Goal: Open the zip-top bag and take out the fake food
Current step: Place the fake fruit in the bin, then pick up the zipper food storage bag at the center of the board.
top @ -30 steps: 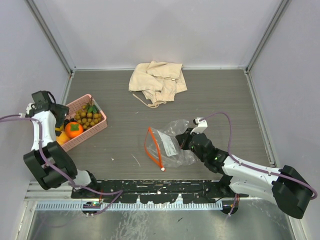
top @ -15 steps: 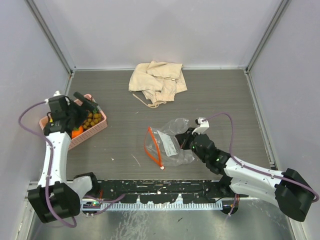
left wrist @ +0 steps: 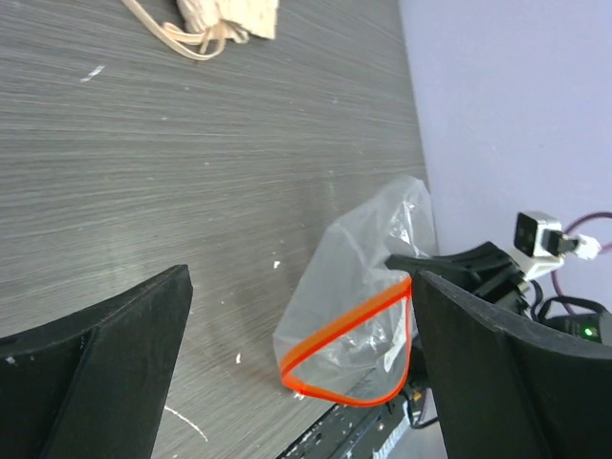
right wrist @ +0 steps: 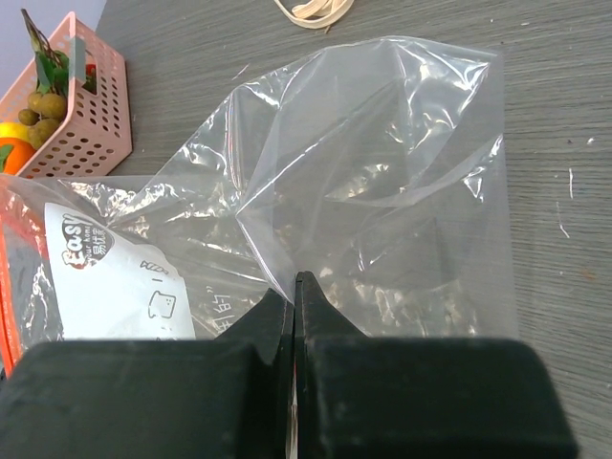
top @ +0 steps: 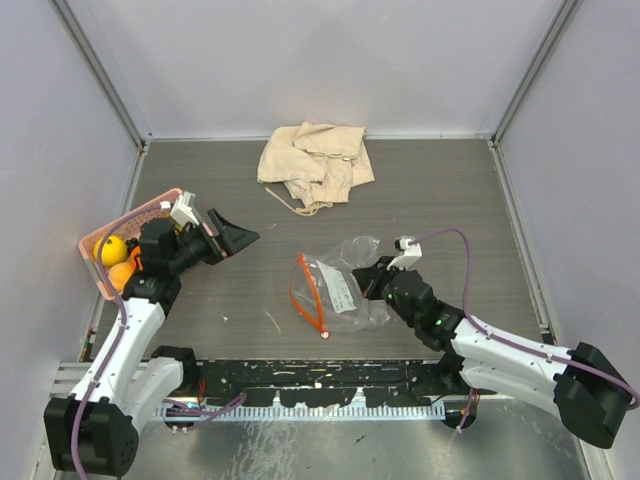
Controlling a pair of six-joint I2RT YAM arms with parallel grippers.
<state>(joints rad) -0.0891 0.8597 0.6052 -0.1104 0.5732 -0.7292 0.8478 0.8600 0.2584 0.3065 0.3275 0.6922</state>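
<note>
The zip-top bag lies mid-table, clear and crumpled, its orange-red strip bowed into an open mouth toward the left. Only a white label shows inside it. My right gripper is shut on a fold of the bag's plastic. My left gripper hovers open left of the bag, its fingers framing the bag's mouth in the wrist view. The fake food sits in the pink basket: a lemon, an orange fruit, and a berry cluster.
A beige cloth with a loose drawstring lies at the back centre. The pink basket stands at the left edge, partly under my left arm. Grey walls close in the table on three sides.
My left arm has swung from over the basket out to the right toward the bag, with its gripper open throughout. The right gripper and the bag have barely moved.
</note>
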